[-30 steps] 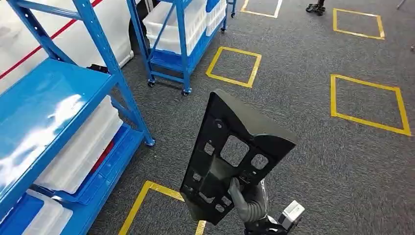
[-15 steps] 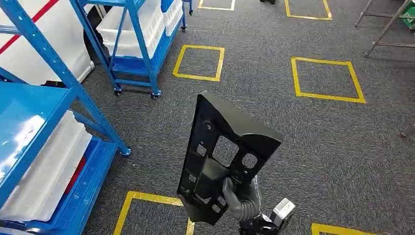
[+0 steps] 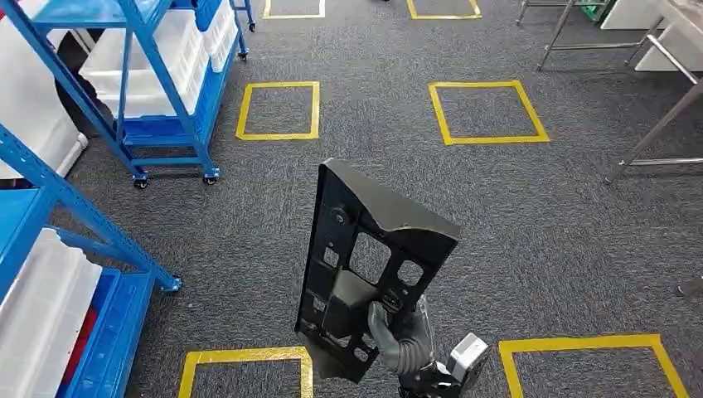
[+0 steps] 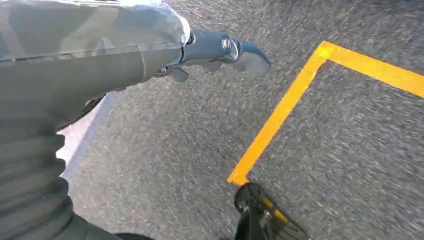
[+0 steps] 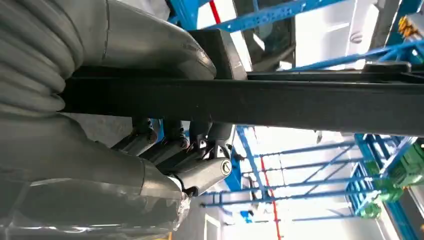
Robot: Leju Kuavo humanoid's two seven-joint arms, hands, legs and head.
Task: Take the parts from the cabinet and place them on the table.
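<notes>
- Black part (image 3: 369,265), a perforated panel, stands upright at lower centre of the head view, clamped in the right hand (image 3: 402,336) at its lower edge.
- Left hand (image 4: 220,50) hangs over grey carpet (image 3: 530,215), fingers holding nothing, slightly spread.
- Blue shelving (image 3: 145,91) with white bins stands upper left.
- Desk legs (image 3: 655,124) show upper right.

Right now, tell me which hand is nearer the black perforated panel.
Right. The right hand grips the black perforated panel at its lower end, holding it upright. The left hand hangs apart over the grey carpet, holding nothing.
</notes>
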